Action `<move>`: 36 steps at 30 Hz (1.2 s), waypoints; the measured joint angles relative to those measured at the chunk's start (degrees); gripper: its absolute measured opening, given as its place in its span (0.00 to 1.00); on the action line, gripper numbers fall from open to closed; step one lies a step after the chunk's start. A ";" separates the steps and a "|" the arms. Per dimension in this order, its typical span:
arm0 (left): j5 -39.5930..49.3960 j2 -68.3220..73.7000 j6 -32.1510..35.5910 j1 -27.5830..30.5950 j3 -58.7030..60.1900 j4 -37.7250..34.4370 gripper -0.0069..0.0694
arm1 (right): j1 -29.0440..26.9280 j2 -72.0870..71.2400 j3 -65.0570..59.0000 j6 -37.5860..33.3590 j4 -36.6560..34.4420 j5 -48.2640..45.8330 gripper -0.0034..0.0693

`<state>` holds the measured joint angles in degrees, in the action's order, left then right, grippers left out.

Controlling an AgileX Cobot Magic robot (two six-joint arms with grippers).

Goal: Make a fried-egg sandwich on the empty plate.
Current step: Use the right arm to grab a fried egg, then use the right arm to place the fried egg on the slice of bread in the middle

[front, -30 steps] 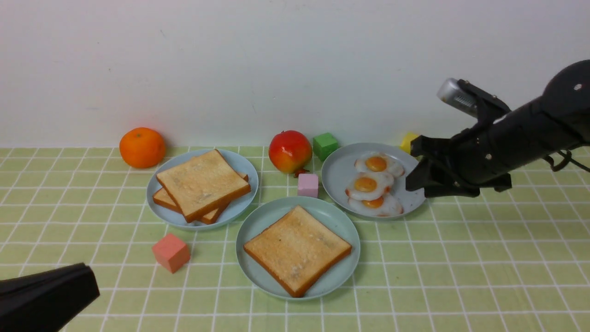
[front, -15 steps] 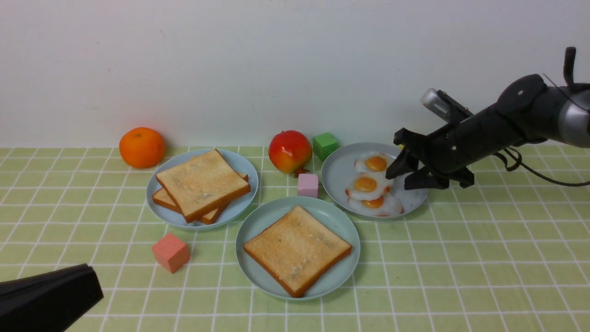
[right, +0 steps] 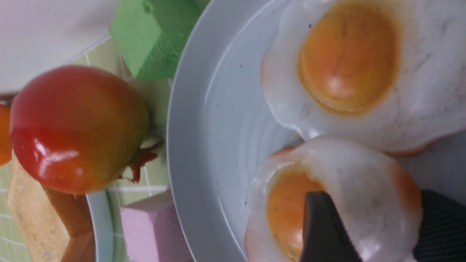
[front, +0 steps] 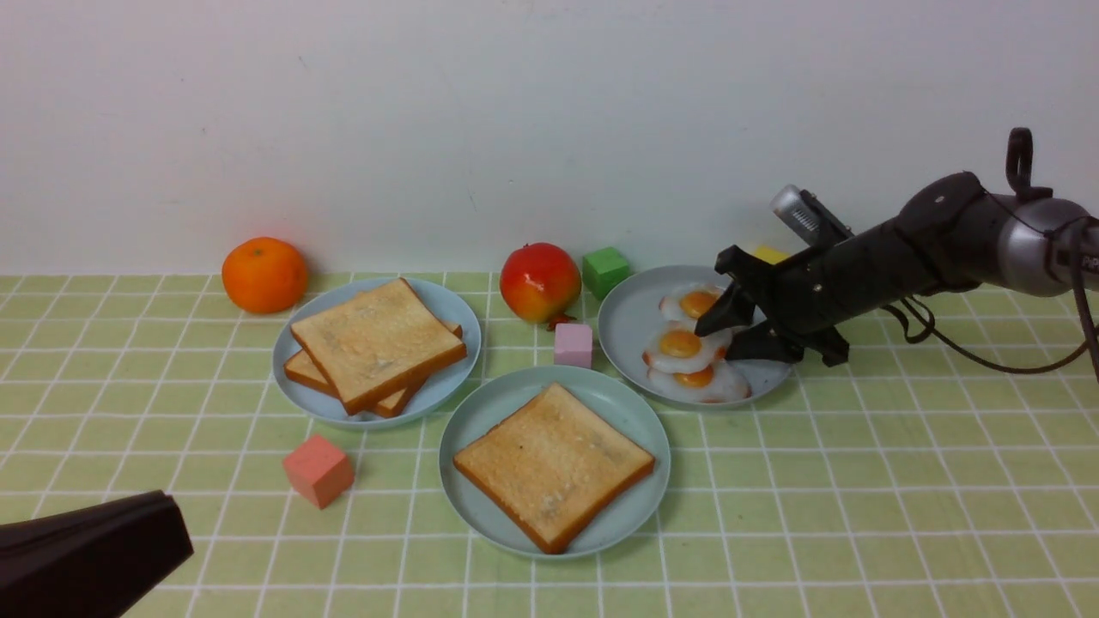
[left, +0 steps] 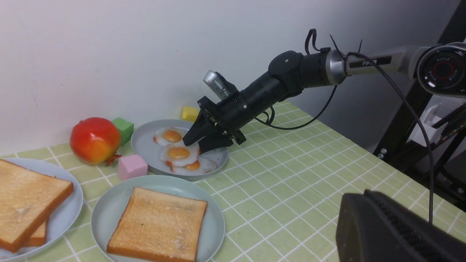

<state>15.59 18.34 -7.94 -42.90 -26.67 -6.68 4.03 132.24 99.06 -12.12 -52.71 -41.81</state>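
Centrally, toast (front: 554, 464) on mint plate (front: 481, 421), three eggs (front: 681, 345) on grey plate (front: 631, 330)

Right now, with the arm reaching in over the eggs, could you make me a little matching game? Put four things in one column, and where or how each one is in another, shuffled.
Things:
1. lone toast slice
2. pink cube
3. orange
4. right pincer

Places or states:
A. open, at the middle fried egg
B. on the mint plate nearest the robot
C. far left, by the wall
D. between the red fruit and the mint plate

Pairs: 1-B, 2-D, 3-C, 4-A
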 joint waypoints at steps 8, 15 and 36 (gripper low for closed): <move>0.00 0.00 0.00 0.00 0.00 0.00 0.07 | 0.00 0.24 0.01 0.00 -0.83 0.44 0.51; 0.00 0.00 0.00 0.00 0.00 0.00 0.07 | -0.87 -0.12 0.01 -0.01 -1.13 -1.31 0.26; 3.30 0.00 0.00 0.00 0.00 2.88 0.07 | 8.50 -22.50 -11.66 -8.13 -1.97 -11.91 0.16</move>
<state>18.89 18.34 -7.94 -42.90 -26.67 -3.80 12.53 109.74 87.40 -20.26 -54.69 -53.72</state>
